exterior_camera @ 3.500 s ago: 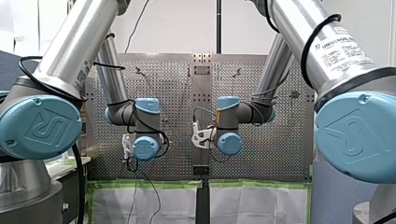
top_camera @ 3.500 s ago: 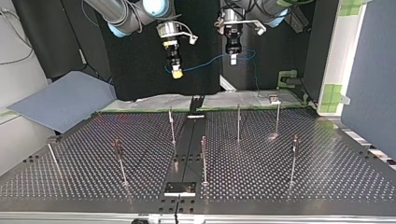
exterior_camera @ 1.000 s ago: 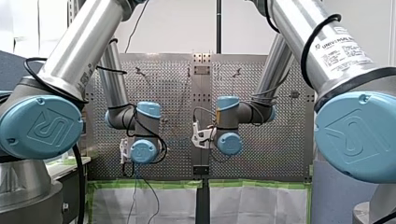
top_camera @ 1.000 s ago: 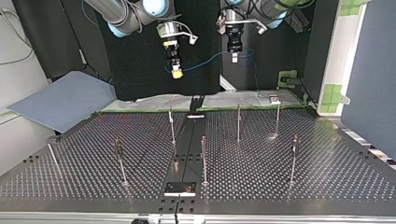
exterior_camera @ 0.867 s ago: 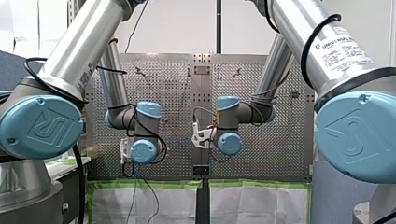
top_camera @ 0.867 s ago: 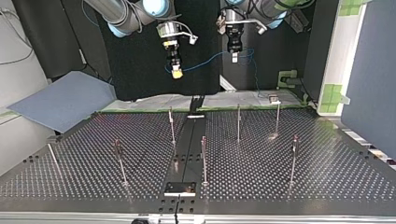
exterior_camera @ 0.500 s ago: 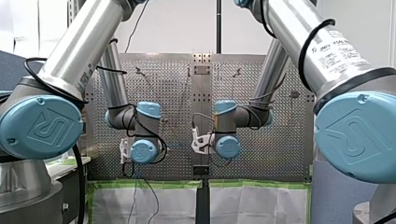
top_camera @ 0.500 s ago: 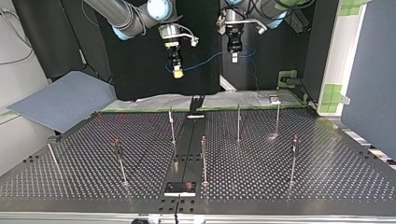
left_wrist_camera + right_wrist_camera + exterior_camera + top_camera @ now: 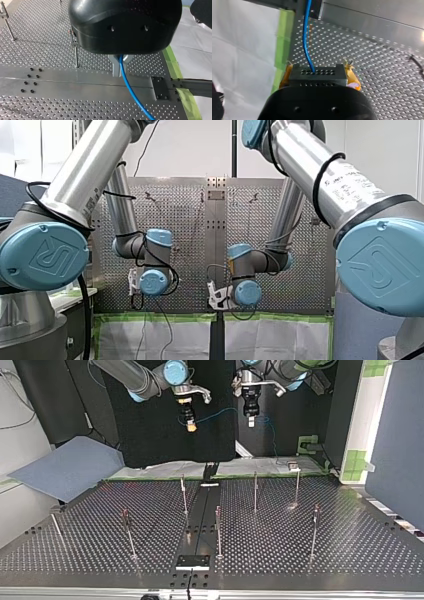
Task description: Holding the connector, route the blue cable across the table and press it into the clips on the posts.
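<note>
Right hand (image 9: 319,72) is clenched on the black connector (image 9: 316,78), a yellow pad (image 9: 352,76) on each side of it. The blue cable (image 9: 305,37) leaves the connector's front face and runs ahead over the counter (image 9: 374,55) toward its edge lined with green tape (image 9: 284,37). A white sheet (image 9: 242,50) lies past that edge.

Left hand (image 9: 117,73) is closed around the blue cable (image 9: 130,90), metal fingers (image 9: 113,63) pinching it. The cable comes out between them and trails over the counter's (image 9: 50,50) plain centre strip (image 9: 62,86), toward the green-taped edge. One post (image 9: 75,51) stands upright just beside the hand, another (image 9: 7,23) well apart from it.

In the top view both hands hang high above the counter's (image 9: 310,555) far edge, in front of a black drape (image 9: 145,440). The right hand (image 9: 189,425) is near the centre line, the left hand (image 9: 250,421) beside it, apart. The cable (image 9: 220,411) runs in a shallow arc between them, and a loose length (image 9: 271,435) drops from the left hand toward the far edge. Thin posts (image 9: 255,491) stand upright across the counter, well below the cable and not touching it. The clips on the posts are too small to make out. In the front view the hands are hidden under the wrists.
</note>
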Controlling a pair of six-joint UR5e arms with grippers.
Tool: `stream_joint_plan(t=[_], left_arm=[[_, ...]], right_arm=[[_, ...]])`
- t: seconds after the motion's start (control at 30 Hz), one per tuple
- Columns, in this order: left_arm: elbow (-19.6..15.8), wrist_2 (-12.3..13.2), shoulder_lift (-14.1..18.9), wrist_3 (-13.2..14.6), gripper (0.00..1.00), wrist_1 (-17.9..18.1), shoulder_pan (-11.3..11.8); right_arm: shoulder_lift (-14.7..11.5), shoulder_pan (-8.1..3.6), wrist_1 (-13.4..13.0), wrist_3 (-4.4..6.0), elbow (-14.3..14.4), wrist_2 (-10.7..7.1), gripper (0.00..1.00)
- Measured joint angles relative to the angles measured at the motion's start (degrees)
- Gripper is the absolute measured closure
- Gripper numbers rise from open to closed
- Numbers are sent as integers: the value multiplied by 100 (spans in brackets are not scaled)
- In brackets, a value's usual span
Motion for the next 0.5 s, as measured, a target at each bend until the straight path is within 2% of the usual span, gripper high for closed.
stream_joint_plan(t=[0.1,0.23,0.37,0.5], left_arm=[[40,-4,49,39,100,-48,-41],[81,-25,207,47,100,-208,-103],[94,-119,381,-4,100,-382,-56],[136,-277,558,-55,100,-559,12]], right_arm=[[-5,0,119,12,-14,13,100],[-107,11,208,116,-117,89,100],[-283,59,302,293,-294,78,100],[-500,32,459,509,-510,-96,100]])
